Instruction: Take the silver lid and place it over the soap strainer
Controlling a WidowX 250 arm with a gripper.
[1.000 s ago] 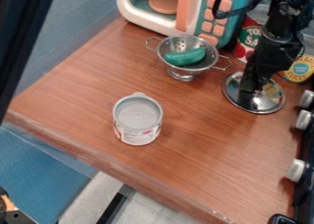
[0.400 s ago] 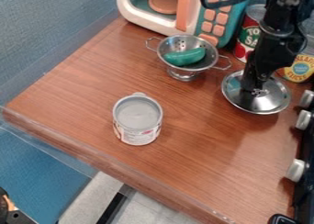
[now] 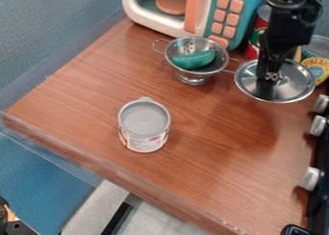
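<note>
At the right of the view, my gripper [image 3: 269, 82] points down and is shut on the knob of the silver lid [image 3: 296, 84]. The lid hangs above the table, its rim close to the right handle of the soap strainer. The metal strainer [image 3: 186, 74] stands upright on its foot near the upper middle, to the left of the lid, with a green object [image 3: 194, 59] lying inside its bowl.
A toy microwave [image 3: 224, 18] stands behind the strainer. A red can [image 3: 251, 49] and a yellow-labelled can [image 3: 316, 63] are behind the lid. One lidded can [image 3: 145, 124] sits mid-table. Stove knobs [image 3: 310, 178] line the right edge.
The lid has risen off the table in my gripper, shifting up and slightly right in the view. The strainer and the mid-table can have stayed put.
</note>
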